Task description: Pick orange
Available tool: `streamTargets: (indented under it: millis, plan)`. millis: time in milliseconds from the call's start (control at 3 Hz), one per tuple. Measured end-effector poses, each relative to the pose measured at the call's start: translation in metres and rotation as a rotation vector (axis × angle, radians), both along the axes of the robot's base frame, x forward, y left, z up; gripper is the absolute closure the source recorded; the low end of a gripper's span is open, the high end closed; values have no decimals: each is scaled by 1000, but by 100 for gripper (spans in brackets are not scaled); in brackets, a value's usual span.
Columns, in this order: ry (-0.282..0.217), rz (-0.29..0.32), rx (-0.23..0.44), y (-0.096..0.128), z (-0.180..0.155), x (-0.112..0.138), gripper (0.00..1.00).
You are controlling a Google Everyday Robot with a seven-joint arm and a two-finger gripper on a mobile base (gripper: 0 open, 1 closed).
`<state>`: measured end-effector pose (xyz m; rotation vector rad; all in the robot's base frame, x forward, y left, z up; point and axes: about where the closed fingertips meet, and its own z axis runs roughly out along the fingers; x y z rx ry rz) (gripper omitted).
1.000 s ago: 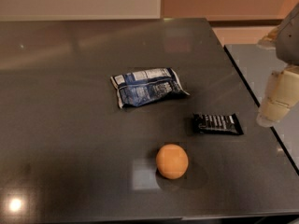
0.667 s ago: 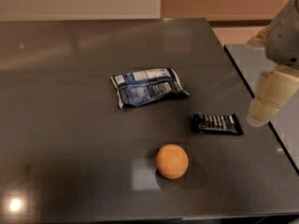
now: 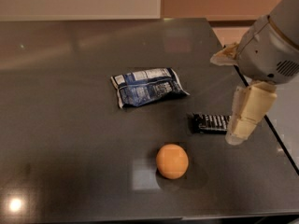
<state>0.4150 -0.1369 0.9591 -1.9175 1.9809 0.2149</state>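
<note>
Hovering gripper (image 3: 244,119) over candy bar (image 3: 210,123) end; grip open; orange (image 3: 172,161) apart.

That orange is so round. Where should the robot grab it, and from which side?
Probably from straight above, closing across the widest middle of the orange. It is a ball sitting alone on the table, so any two opposite sides would do, and nothing crowds it. The gripper hangs to its right, by the end of the black candy bar.
</note>
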Motion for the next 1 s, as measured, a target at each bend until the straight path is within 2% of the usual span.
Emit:
streamTargets:
  millis: [333, 1000]
  plan:
    - [-5, 113, 35, 24, -12, -26, 0]
    - [-46, 360, 42, 59, -45, -69, 0]
